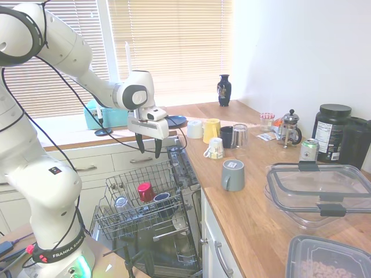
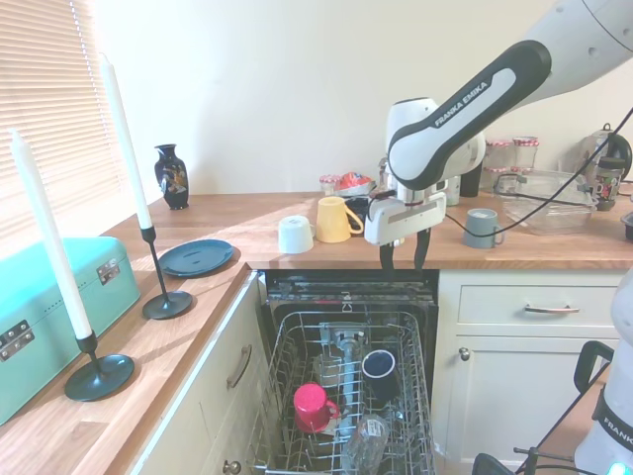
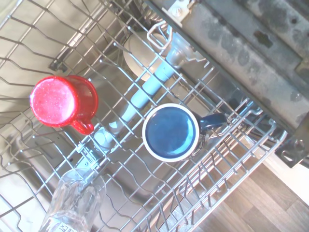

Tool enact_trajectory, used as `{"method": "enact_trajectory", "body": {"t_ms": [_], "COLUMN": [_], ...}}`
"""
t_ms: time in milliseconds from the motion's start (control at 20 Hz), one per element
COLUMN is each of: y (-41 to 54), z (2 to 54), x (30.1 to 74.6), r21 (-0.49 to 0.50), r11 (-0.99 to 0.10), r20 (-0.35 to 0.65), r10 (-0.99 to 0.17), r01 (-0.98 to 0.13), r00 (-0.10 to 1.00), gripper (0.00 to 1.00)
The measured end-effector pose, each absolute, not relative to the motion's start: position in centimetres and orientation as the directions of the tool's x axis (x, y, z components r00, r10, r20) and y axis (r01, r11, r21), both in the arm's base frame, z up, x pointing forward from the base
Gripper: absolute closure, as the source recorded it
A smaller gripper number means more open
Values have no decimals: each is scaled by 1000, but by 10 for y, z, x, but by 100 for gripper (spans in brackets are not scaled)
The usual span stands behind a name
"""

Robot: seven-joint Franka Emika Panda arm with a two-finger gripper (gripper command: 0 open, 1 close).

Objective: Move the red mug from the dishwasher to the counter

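The red mug [image 1: 145,191] [image 2: 314,407] [image 3: 63,101] stands upside down in the pulled-out grey wire rack [image 1: 124,217] [image 2: 287,346] of the dishwasher [image 1: 179,168]. My gripper [image 1: 148,146] [image 2: 403,255] hangs open and empty well above the back of the rack, beside the edge of the wooden counter [image 1: 255,202] [image 2: 277,213]. Nothing is between its fingers.
A dark blue mug [image 1: 162,197] [image 2: 380,365] [image 3: 171,131] and a clear glass [image 1: 121,202] [image 2: 366,440] [image 3: 75,200] share the rack. On the counter stand a white mug [image 1: 195,128], yellow mug [image 1: 211,130], grey mug [image 1: 233,174], plastic containers [image 1: 319,191], a blue plate [image 2: 196,256] and candlesticks [image 2: 166,297].
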State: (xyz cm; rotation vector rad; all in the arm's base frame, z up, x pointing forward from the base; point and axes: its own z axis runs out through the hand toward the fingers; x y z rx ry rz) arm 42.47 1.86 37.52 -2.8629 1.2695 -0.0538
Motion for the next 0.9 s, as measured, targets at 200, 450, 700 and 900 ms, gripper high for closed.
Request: {"method": "enact_trajectory", "body": {"t_ms": [200,450,700,900], "y": [22,47,76,101], "z": [374,350,297,258], "x": [425,424,432,438], "r21": [-21,0,46,100], "r11": [-679,-727,-774,-801], "r20": [33,48,62,73], "r10": [-734,-686,-629,-586], "r01": [-734,-687,-632,-590], "r00": [679,726,775,807], "gripper": [0,0,0,0]}}
